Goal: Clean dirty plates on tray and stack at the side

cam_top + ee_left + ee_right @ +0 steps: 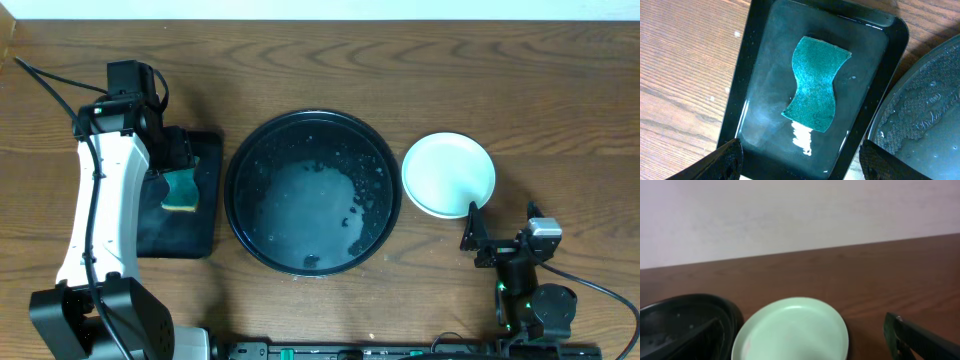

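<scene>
The large round black tray [312, 192] holds only water drops and a wet film; no plate lies on it. It also shows in the left wrist view [932, 117] and in the right wrist view [675, 317]. A pale mint plate [448, 174] sits on the table right of the tray, seen close in the right wrist view [792, 330]. I cannot tell whether other plates lie under it. My right gripper [478, 236] [802, 325] is open and empty just in front of the plate. My left gripper [182, 158] [801, 151] is open and empty above the sponge tray.
A smaller rectangular black tray [200, 150] [752, 65] lies left of the round tray, wet inside, with a teal sponge [182, 190] [815, 82] lying flat in it. Bare wooden table [400, 60] lies behind both trays.
</scene>
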### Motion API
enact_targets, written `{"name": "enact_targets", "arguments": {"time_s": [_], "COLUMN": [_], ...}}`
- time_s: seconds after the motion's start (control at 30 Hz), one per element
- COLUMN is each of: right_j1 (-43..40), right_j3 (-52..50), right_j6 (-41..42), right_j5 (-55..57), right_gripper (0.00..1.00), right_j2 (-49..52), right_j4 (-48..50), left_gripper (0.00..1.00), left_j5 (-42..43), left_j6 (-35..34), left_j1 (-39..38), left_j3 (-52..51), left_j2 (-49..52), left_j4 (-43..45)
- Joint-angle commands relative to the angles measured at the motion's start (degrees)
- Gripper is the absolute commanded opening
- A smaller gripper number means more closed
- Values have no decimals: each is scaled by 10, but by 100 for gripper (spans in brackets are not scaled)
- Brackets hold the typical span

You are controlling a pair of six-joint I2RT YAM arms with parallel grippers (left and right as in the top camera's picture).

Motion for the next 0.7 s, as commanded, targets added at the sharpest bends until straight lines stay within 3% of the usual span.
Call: {"name": "enact_targets", "arguments": {"time_s": [0.0, 0.6, 0.63, 0.67], "right_j1": [8, 8, 8, 8], "right_j3": [-1, -1, -1, -1], "right_j6": [-4, -4, -4, -4], "right_j5": [6, 6, 6, 6], "right_gripper": [99, 99, 99, 99], "right_j2": [-5, -4, -4, -4], "right_j4": [-9, -10, -9, -9], "left_gripper": [75, 75, 98, 98], "left_j5": [-3, -3, -16, -48], "left_j6": [2, 2, 2, 2], "left_j1": [2, 2, 2, 2], "left_j3": [8, 8, 8, 8], "left_j2": [2, 2, 0, -7], "left_j4": [-2, -2, 0, 2]}}
